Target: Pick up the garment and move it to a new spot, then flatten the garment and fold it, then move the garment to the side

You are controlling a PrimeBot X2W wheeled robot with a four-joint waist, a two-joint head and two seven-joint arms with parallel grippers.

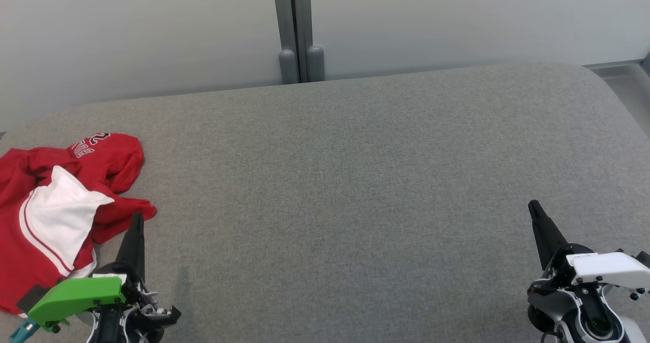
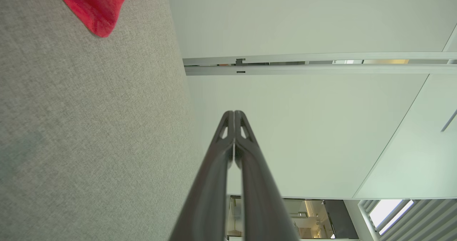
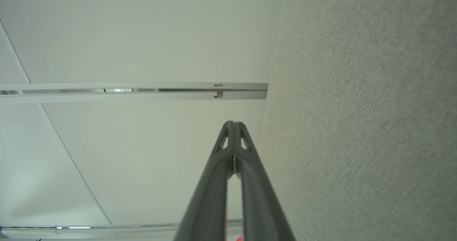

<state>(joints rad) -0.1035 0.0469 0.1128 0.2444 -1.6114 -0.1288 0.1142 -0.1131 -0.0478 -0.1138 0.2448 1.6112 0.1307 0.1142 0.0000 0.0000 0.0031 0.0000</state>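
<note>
A crumpled red garment (image 1: 45, 200) with a white panel and white lettering lies at the left edge of the grey fabric surface (image 1: 345, 180). A red corner of the garment (image 2: 100, 9) shows at the top left of the left wrist view. My left gripper (image 1: 136, 220) is shut and empty, its tips just right of the garment's lower folds. My right gripper (image 1: 533, 207) is shut with nothing in it, far to the right over bare fabric. Both wrist views show the fingertips pressed together: the left gripper (image 2: 234, 113) and the right gripper (image 3: 232, 123).
A pale wall with a grey vertical post (image 1: 297, 28) runs behind the surface. The surface's rounded right edge (image 1: 609, 84) drops off beside a grey ledge. A wide stretch of grey fabric lies between the two grippers.
</note>
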